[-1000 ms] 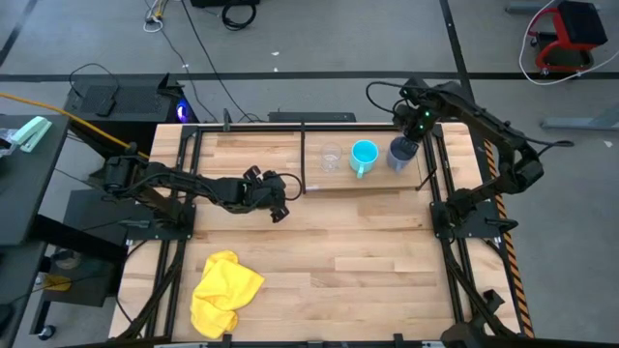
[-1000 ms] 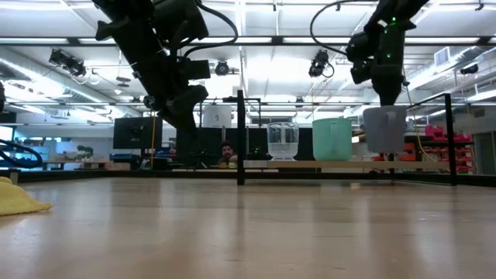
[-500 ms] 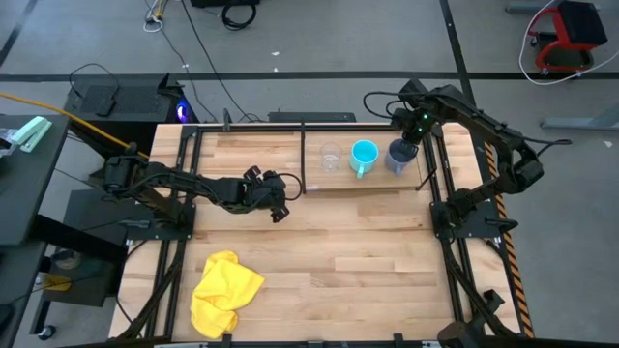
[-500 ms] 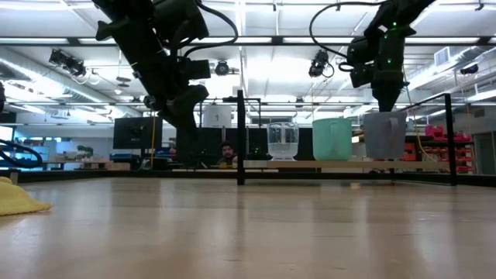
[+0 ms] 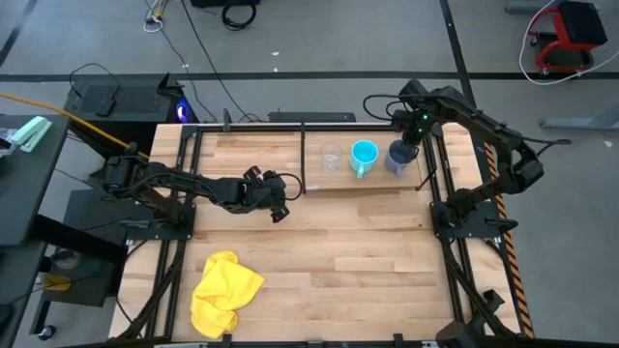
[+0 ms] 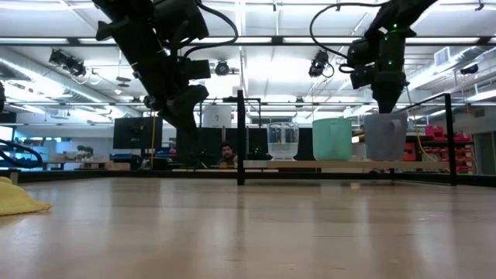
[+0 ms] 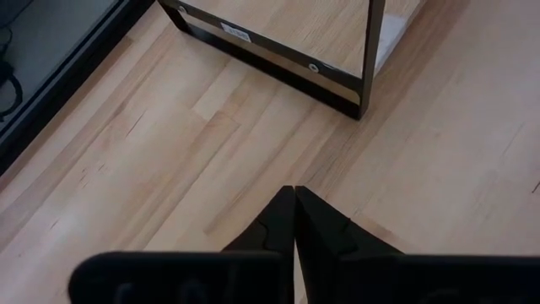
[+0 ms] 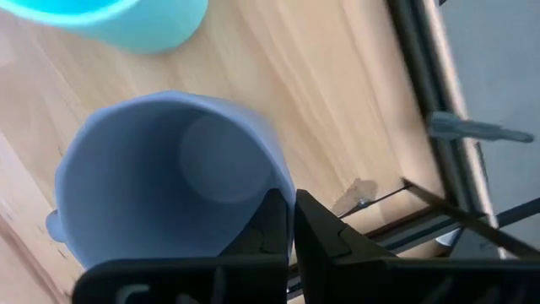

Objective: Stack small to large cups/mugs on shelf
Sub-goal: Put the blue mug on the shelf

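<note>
Placing step nearly done: right gripper (image 5: 407, 145) pinches grey-blue mug (image 5: 399, 156) rim, mug on shelf (image 5: 329, 184) at 3 o'clock of cyan mug (image 5: 364, 155). Next: release, lift. Left gripper (image 5: 278, 201) closed, idle at table centre.

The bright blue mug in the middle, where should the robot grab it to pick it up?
Probably by the rim, from straight above: one finger inside the cyan mug, one outside its wall. It stands upright and open on the shelf. Choose a side away from its handle and from the glass cup and grey-blue mug beside it.
</note>
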Controlling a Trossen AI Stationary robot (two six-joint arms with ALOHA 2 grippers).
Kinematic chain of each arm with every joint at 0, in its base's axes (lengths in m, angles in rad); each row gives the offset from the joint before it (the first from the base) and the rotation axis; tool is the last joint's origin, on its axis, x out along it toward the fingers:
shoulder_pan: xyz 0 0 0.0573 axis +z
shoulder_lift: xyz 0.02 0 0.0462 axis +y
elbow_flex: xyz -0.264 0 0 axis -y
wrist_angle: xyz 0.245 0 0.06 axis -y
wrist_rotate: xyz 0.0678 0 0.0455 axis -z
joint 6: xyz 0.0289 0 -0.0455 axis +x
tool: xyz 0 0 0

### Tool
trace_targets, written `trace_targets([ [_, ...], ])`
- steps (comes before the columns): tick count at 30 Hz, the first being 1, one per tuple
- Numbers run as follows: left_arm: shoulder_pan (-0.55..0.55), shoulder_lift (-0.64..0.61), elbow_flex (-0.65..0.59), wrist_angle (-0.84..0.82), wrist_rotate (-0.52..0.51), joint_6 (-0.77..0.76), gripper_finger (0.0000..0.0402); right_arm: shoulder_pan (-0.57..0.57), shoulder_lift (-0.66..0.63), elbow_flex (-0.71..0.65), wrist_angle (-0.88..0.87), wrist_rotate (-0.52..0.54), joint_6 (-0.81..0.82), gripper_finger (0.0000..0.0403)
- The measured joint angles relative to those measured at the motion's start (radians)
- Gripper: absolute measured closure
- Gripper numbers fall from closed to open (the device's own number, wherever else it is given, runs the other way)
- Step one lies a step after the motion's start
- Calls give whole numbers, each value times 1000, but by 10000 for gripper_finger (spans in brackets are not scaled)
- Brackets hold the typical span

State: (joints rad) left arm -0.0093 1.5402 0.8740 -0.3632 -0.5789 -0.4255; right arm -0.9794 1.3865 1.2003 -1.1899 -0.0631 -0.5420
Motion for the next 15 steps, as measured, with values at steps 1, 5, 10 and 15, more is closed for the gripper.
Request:
trace_targets([
  [1,0,0,0,0,0,0,387,0,0,-11,4,0,-4,396],
  [5,0,0,0,0,0,0,379,0,-1,-39,9,3,-13,396],
  [10,0,0,0,1,0,0,377,0,-1,-18,21,24,-22,396],
  [15,2,0,0,3,0,0,385,0,0,-12,45,31,-36,395],
])
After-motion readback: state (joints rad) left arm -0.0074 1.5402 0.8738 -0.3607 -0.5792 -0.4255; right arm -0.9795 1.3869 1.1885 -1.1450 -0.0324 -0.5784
